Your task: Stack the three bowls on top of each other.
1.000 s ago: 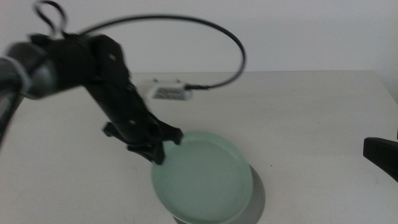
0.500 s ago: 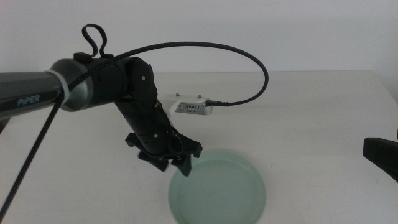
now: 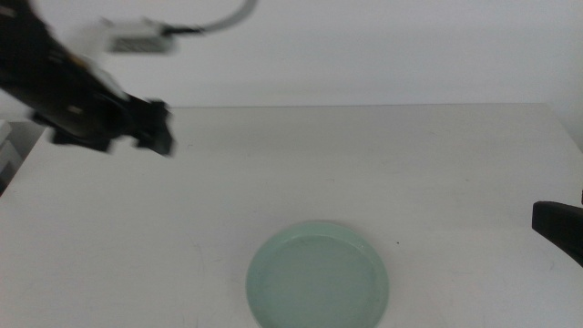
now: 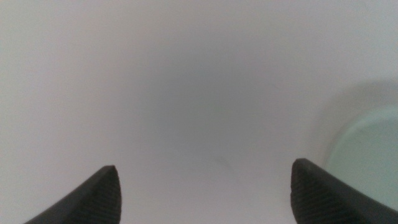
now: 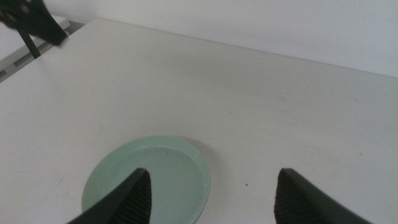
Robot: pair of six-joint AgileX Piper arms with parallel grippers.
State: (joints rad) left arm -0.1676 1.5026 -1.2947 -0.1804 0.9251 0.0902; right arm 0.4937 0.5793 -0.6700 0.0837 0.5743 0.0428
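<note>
Lying well apart from left gripper point(image 3: 150, 128), mint bowl point(image 3: 319, 278)

We can't make out any text, logos or numbers anywhere. The arm up at 10 o'clock in the middle view is too motion-blurred to read anything off it.

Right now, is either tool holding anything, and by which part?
Nothing is held. The left tool is open and empty above the table's far left; the right tool waits open at the right edge. The mint green bowl lies free on the table.
</note>
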